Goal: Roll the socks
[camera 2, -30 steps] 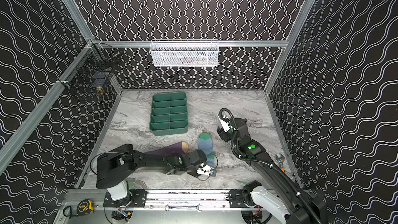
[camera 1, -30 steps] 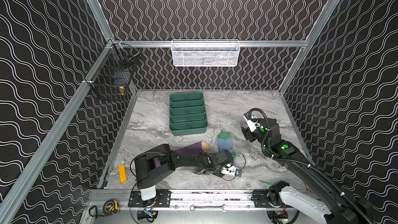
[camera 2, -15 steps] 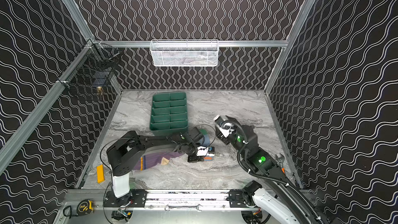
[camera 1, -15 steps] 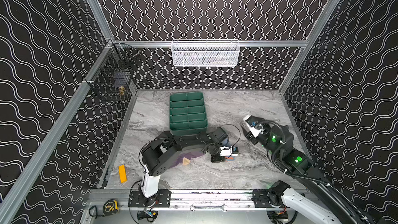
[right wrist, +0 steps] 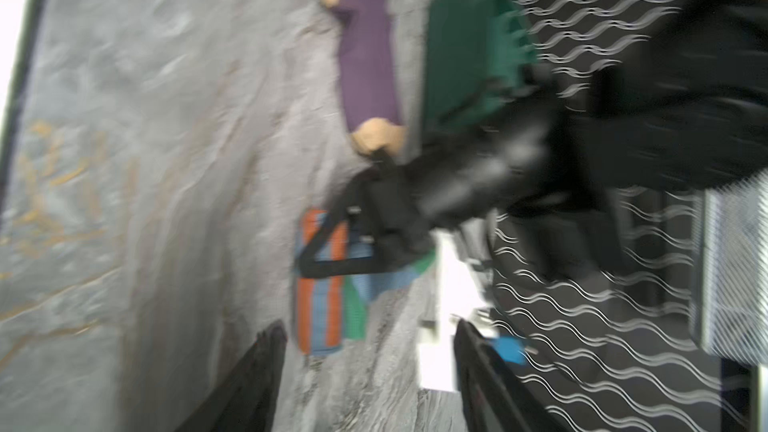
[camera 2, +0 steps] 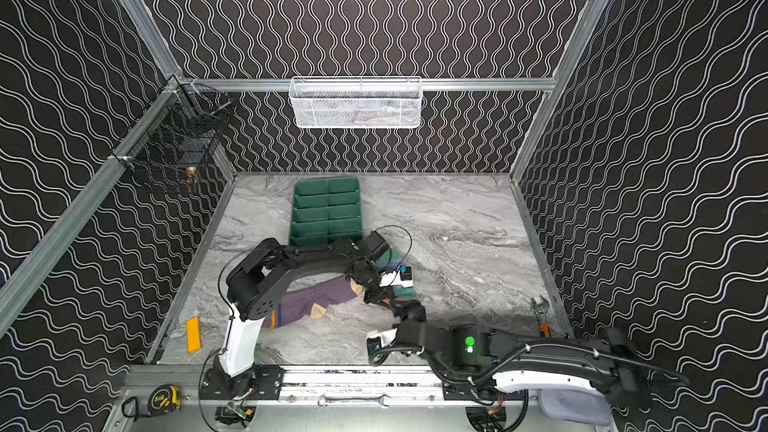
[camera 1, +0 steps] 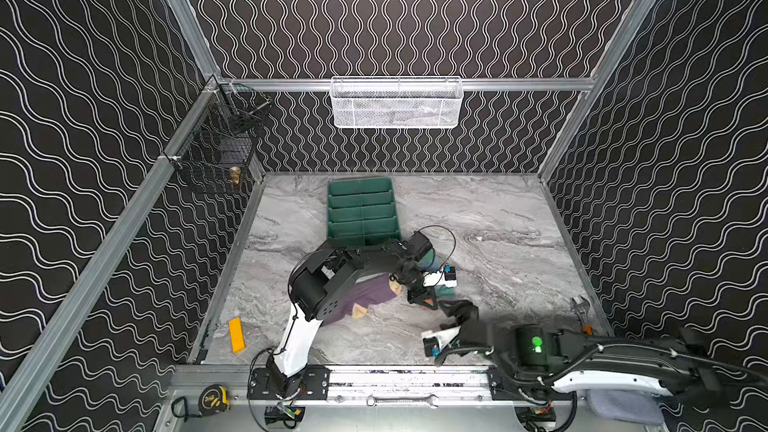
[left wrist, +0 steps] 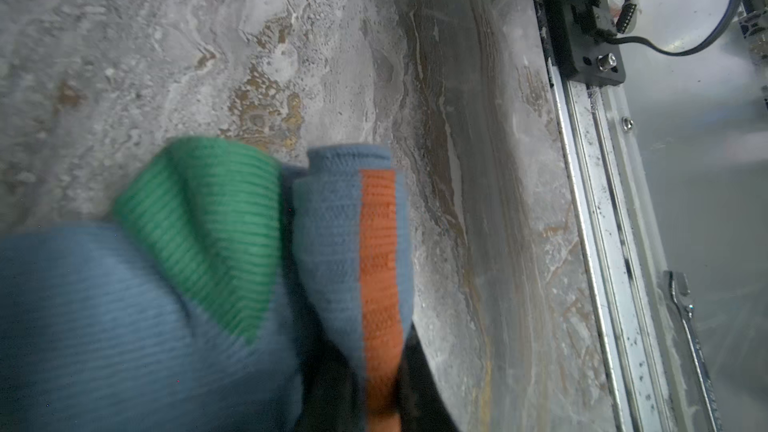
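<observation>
Left gripper (left wrist: 380, 392) clamped on the orange stripe of the blue sock (left wrist: 328, 234), fabric folded over, loosely bunched. Right gripper (right wrist: 368, 338) spread, empty, that sock just ahead of it. Purple sock (right wrist: 368, 56) beyond, flat, unrolled. My judgement: rolling barely begun.

Tan-toed purple sock (camera 1: 370, 297); orange-striped, green-patched blue sock (left wrist: 328, 222).

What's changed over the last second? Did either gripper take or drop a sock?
The left gripper, shut throughout on the orange cuff of the blue sock, turned it almost in place, folding the sock over. The right gripper swung down from the back right to just in front of that sock, open, holding nothing. The purple sock and green tray stayed put.
</observation>
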You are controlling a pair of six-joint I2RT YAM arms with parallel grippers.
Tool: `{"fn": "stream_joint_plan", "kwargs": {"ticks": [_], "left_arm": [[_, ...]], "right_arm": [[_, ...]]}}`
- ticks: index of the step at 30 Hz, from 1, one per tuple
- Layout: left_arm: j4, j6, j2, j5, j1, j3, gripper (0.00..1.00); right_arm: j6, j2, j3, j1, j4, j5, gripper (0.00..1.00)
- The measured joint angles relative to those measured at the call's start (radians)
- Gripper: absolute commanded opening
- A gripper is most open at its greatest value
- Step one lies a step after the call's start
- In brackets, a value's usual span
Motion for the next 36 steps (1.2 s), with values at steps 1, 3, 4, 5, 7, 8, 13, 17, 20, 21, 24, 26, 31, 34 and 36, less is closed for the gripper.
{"fn": "stream_joint_plan", "kwargs": {"ticks": [1, 3, 4, 5, 7, 8, 13, 17, 20, 21, 24, 26, 31, 34, 36], "left_arm": [[-0.003, 0.000, 0.003, 0.002, 0.001, 0.003, 0.00], [-0.010, 0.000, 0.008, 0.012, 0.005, 0.009, 0.00], [-0.013, 0.000, 0.012, 0.018, 0.006, 0.011, 0.00], [-0.016, 0.000, 0.014, 0.024, 0.006, 0.014, 0.00], [-0.018, 0.000, 0.018, 0.035, 0.006, 0.015, 0.00], [-0.018, 0.000, 0.019, 0.036, 0.006, 0.015, 0.00], [-0.019, 0.000, 0.020, 0.037, 0.007, 0.017, 0.00], [-0.022, 0.000, 0.023, 0.041, 0.007, 0.019, 0.00], [-0.023, 0.000, 0.023, 0.041, 0.007, 0.020, 0.00], [-0.023, 0.000, 0.023, 0.041, 0.007, 0.020, 0.00], [-0.023, -0.003, 0.023, 0.041, 0.008, 0.020, 0.00], [-0.022, -0.006, 0.022, 0.037, 0.010, 0.020, 0.00], [-0.023, -0.025, 0.021, 0.026, 0.010, 0.021, 0.08], [-0.016, -0.031, 0.006, 0.003, 0.006, 0.012, 0.28], [-0.007, -0.031, -0.019, -0.023, 0.001, -0.007, 0.34]], "right_arm": [[0.015, 0.035, -0.029, 0.005, 0.017, 0.011, 0.71], [0.013, 0.083, -0.093, 0.005, 0.070, 0.029, 0.72], [0.005, 0.106, -0.124, -0.006, 0.098, 0.034, 0.73], [-0.013, 0.131, -0.143, -0.027, 0.128, 0.037, 0.72], [-0.013, 0.172, -0.151, -0.076, 0.186, 0.036, 0.73], [-0.018, 0.195, -0.153, -0.103, 0.225, 0.034, 0.73], [-0.081, 0.283, -0.188, -0.213, 0.393, 0.042, 0.75], [-0.114, 0.354, -0.190, -0.262, 0.526, 0.035, 0.73], [-0.120, 0.435, -0.186, -0.289, 0.630, 0.038, 0.64], [-0.120, 0.461, -0.181, -0.294, 0.656, 0.039, 0.59], [-0.125, 0.507, -0.169, -0.296, 0.665, 0.040, 0.43], [-0.112, 0.525, -0.163, -0.297, 0.660, 0.035, 0.26], [-0.048, 0.536, -0.150, -0.301, 0.608, 0.030, 0.00], [-0.009, 0.533, -0.135, -0.303, 0.566, 0.020, 0.00], [-0.004, 0.525, -0.125, -0.305, 0.540, -0.012, 0.00]]}}
